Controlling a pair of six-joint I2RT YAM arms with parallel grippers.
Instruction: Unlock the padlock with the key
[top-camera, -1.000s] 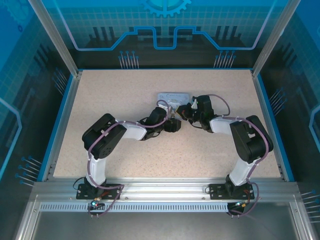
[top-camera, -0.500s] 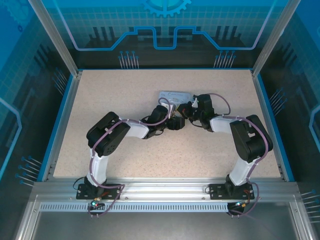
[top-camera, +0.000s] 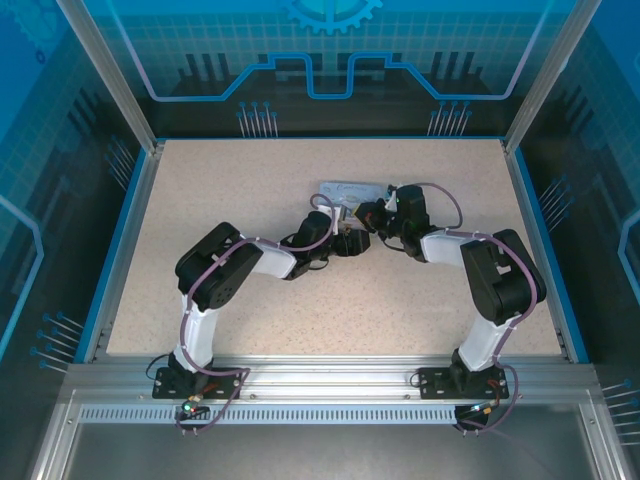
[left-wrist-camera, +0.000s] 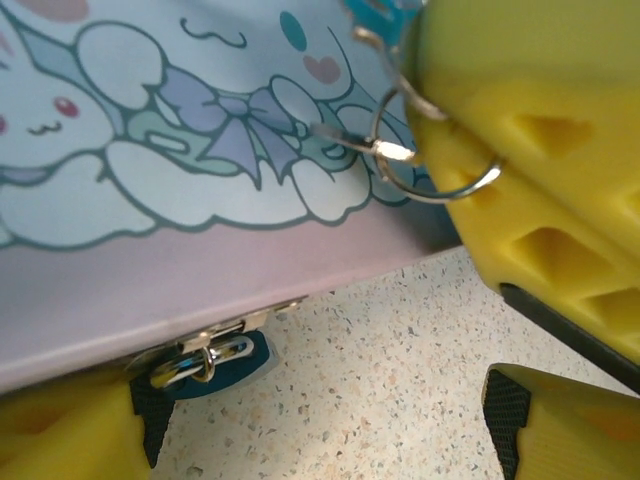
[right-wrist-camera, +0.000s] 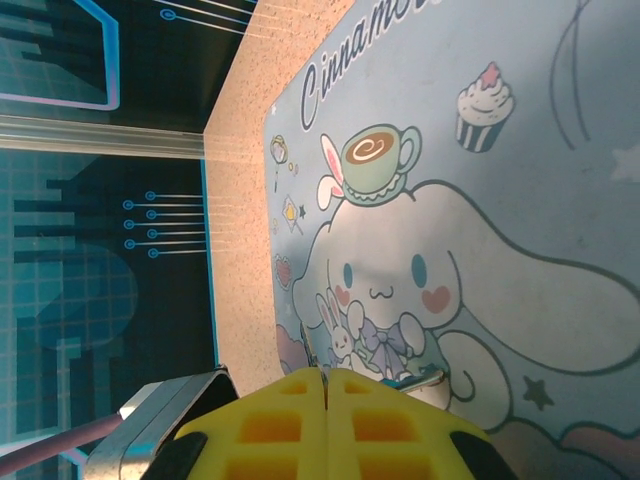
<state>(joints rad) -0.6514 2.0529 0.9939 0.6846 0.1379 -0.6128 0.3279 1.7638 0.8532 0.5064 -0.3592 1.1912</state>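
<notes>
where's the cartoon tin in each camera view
Top external: tin lies mid-width in the table's far half, small and pale blue.
Left wrist: tin spans the upper left, bunny print facing the camera.
Right wrist: tin takes the right side, cupcake print near the top.
Shared landmark: speckled tabletop bordering the tin.

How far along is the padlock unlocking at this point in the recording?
Done: the right claw is shut on the key, its ring pinched above the tin lid. In hand: the open left claw sits at the tin's edge, beside what looks like the padlock. Left: the key is apart from the padlock, so inserting and turning it are not yet done.
</notes>
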